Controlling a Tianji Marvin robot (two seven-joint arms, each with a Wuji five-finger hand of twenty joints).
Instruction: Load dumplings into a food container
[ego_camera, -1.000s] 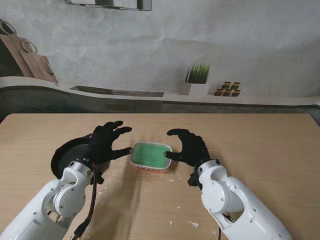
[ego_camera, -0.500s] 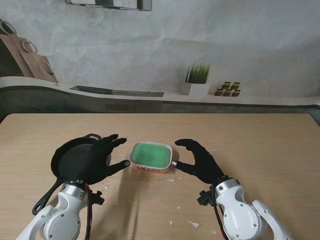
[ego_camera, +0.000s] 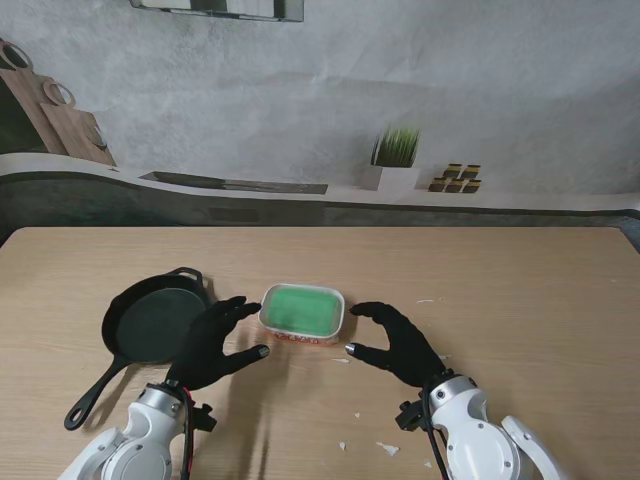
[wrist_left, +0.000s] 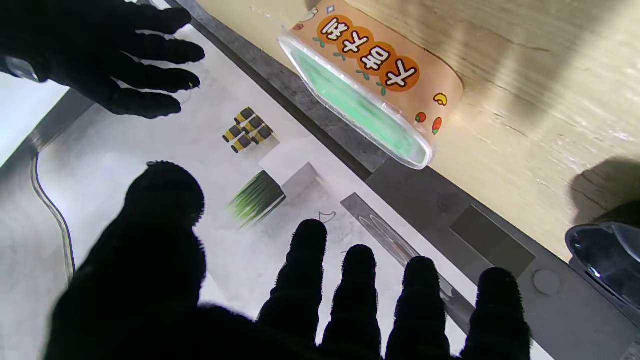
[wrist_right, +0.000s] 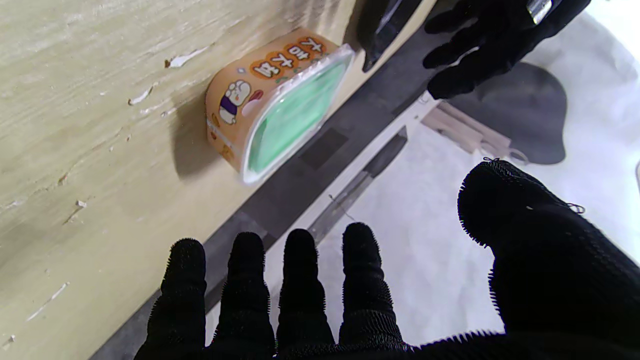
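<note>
Left hand: the left hand (ego_camera: 212, 345) hovers spread and holding nothing, just on my side of the food container's left end; a second ago its fingers were in the air above that end, and it has since drawn back toward me.
Right hand: the right hand (ego_camera: 398, 342) is likewise spread and bare, near the container's right end but apart from it; it too was in the air above the tub a second ago.
Food container: the food container (ego_camera: 302, 313) sits on the counter (ego_camera: 520, 290) nearer the far edge than the near one, about midway between the side edges. It is an orange printed tub under a clear lid with green showing through, seen in both wrist views (wrist_left: 370, 95) (wrist_right: 272, 105).
Skillet: a black skillet (ego_camera: 150, 325) lies left of the tub, its handle running toward the near left corner, pan bare; the left hand covered part of it before.
Dumplings: none can be made out anywhere.
Scraps: small white flecks (ego_camera: 385, 448) dot the near part of the counter.
Meaning: both hands have drawn back together, so the tub looks placed or sealed and the task appears to be near its close.
</note>
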